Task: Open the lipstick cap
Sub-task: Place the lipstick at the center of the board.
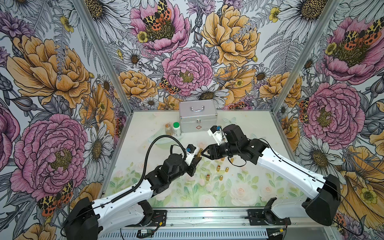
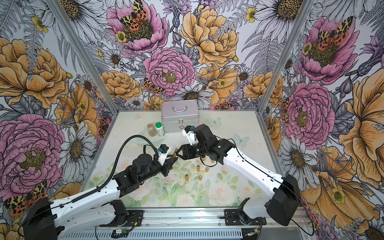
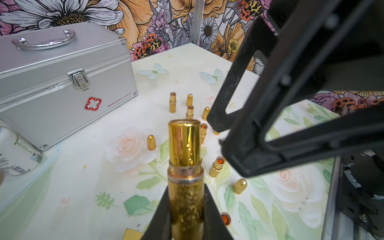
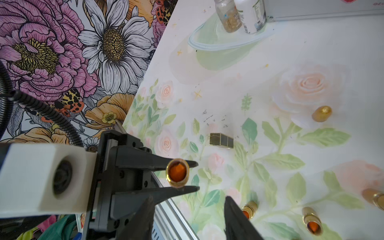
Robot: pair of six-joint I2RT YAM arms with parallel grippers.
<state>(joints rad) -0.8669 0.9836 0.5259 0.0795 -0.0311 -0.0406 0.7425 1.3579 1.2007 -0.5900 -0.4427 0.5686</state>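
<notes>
Snugly, the left hand pinches a glossy gold cylindrical lipstick.

Glossy gold lipstick, silvery ribbed metal case, smooth printed table

Top views: the whole table is seen from high in front, near-identically.
Left wrist: the lipstick is viewed closely, lengthwise.
Right wrist: the same lipstick is viewed end-on.

Floral-papered walls, pastel rose-print tabletop
</notes>
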